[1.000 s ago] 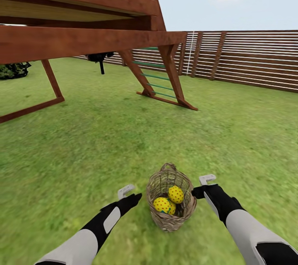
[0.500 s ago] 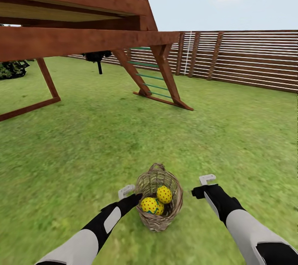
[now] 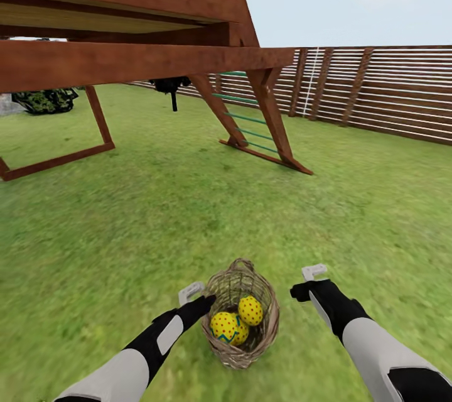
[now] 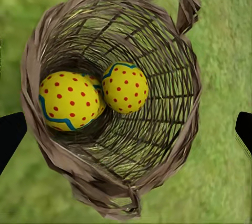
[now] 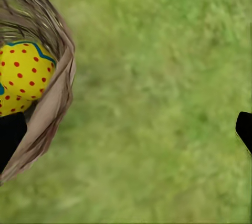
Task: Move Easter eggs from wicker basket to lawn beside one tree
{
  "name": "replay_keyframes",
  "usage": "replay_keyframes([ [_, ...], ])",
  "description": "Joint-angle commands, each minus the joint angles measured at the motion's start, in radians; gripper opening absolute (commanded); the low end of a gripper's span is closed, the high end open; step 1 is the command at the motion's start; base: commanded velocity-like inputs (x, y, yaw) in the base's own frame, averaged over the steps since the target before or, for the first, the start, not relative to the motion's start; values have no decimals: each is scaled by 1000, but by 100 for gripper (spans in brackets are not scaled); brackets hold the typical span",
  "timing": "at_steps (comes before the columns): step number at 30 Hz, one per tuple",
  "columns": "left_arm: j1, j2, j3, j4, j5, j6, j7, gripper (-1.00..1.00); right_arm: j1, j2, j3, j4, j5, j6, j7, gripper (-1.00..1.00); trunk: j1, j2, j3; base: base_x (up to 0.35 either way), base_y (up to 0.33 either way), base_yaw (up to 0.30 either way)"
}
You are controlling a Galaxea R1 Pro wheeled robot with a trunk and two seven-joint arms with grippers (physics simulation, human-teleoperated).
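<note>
From the head camera, the wicker basket [image 3: 240,314] sits on the lawn [image 3: 188,213] at six o'clock, eggs [image 3: 236,320] inside, left gripper [image 3: 196,296] beside its rim, right gripper [image 3: 307,282] apart at four o'clock. Left wrist camera: fingertips [image 4: 10,132] spread wide, straddling the basket. Right wrist camera: fingertips [image 5: 244,127] wide apart over grass.

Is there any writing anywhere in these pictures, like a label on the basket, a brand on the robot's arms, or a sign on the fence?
None: no words, numbers or signs can be read in any view.
The eggs carry only red dots and blue zigzag bands, no letters.
The wicker basket, the wooden play frame, the fence and the arms near the left gripper and right gripper bear no markings.
</note>
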Motion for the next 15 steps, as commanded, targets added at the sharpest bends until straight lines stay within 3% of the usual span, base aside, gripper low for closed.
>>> replay_keyframes([
  [1,-1,0,-4,7,10,3,1,100,0,-1,5,-2,7,7,0,100,0,0,-1,228,-258,293],
  [5,-1,0,-4,35,30,0,1,100,0,-1,5,-2,6,7,0,100,0,0,-1,228,-257,188],
  [9,2,0,-4,52,122,-2,-1,100,0,-1,5,-2,6,7,0,100,0,0,-1,157,-177,33],
  [11,4,0,-4,61,152,-3,-2,100,0,-1,5,-2,6,7,0,100,0,0,-1,36,-41,6],
  [15,5,0,-4,66,165,-3,0,100,0,-1,5,-2,6,7,0,100,0,0,-1,8,-9,1],
])
